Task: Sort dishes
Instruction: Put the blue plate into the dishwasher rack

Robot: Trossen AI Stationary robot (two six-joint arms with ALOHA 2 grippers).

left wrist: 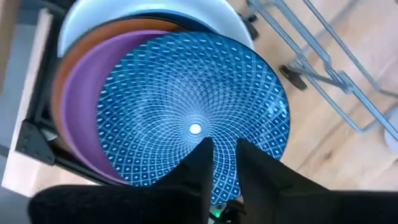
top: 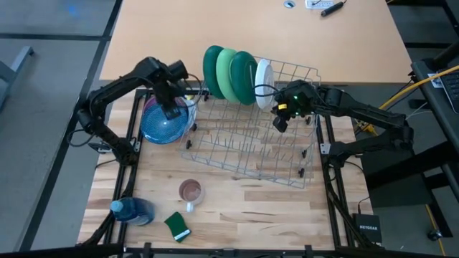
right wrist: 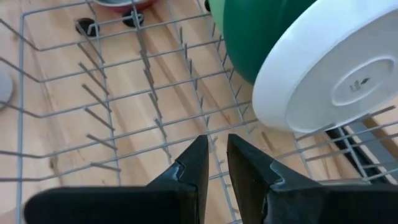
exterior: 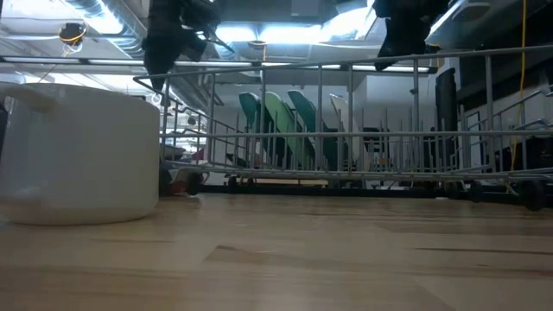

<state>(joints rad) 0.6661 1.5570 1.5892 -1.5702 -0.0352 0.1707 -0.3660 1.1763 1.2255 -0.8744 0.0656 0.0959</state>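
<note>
Pale wooden tabletop [top: 237, 208] carries a stack of round plates at its left, topped by a blue patterned plate [left wrist: 193, 118]; the left gripper [left wrist: 224, 163] hovers right over it, fingers narrowly parted, empty. Alongside, the wire dish rack [top: 251, 150] holds three green plates [top: 228, 74] and a white plate [right wrist: 329, 74] upright. Over the rack, the right gripper [right wrist: 214, 158] hangs just beside that white plate, slightly parted. The left wrist view reveals purple and brown plates beneath the blue.

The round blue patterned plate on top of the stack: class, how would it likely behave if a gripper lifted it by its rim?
The round blue patterned plate looks rigid, so it probably keeps its shape. Its glossy surface may be slippery between the left gripper fingers. Lying flat on the purple plate, it seems unlikely to roll, though it might slide.
</note>
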